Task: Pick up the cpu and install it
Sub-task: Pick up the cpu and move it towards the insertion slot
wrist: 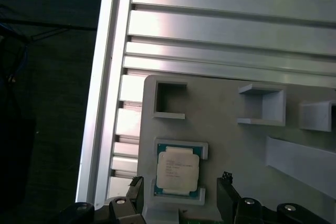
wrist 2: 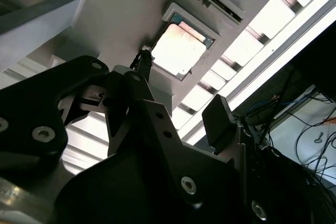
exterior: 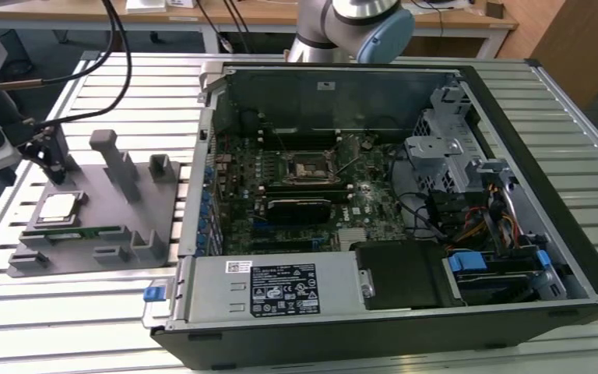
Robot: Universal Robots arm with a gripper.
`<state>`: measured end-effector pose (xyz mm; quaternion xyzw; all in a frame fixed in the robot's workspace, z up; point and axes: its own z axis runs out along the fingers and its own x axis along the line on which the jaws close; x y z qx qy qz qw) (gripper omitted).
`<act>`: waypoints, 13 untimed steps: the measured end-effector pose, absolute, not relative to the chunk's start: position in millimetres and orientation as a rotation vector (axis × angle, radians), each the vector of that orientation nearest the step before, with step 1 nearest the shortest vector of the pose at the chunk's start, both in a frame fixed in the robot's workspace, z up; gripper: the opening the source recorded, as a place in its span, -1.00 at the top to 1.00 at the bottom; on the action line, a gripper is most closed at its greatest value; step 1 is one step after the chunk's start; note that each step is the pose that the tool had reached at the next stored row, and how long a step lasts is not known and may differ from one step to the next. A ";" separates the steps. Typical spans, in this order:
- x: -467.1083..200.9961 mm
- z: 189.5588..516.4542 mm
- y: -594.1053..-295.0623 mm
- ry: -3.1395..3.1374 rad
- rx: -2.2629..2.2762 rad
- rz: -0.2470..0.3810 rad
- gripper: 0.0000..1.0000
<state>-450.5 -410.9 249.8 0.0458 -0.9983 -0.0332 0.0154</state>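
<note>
The cpu [exterior: 58, 206] is a small square chip with a shiny silver top. It lies flat in a shallow pocket of the grey fixture plate [exterior: 122, 214] at the exterior view's left. My gripper [exterior: 54, 165] hangs just above and behind it, open and holding nothing. In the first wrist view the cpu [wrist: 178, 169] sits between the two black fingertips [wrist: 137, 184], which stand apart on either side without touching it. In the second wrist view the cpu [wrist 2: 178, 50] shows past the fingers [wrist 2: 217, 115]. The bare cpu socket [exterior: 304, 167] lies on the motherboard.
An open computer case [exterior: 548, 202] fills the middle and the exterior view's right, with drive cages and cables inside. Upright grey posts [exterior: 112, 160] and a long green memory stick [exterior: 71, 231] stand on the fixture plate near the cpu. The slatted metal table [exterior: 91, 312] lies underneath.
</note>
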 end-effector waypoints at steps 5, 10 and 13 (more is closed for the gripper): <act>-450.5 245.2 -410.9 -3.106 0.142 -0.103 -0.32; -450.8 236.4 -410.6 -3.106 0.137 -0.102 -0.32; -451.2 232.2 -410.7 -3.107 0.138 -0.102 -0.32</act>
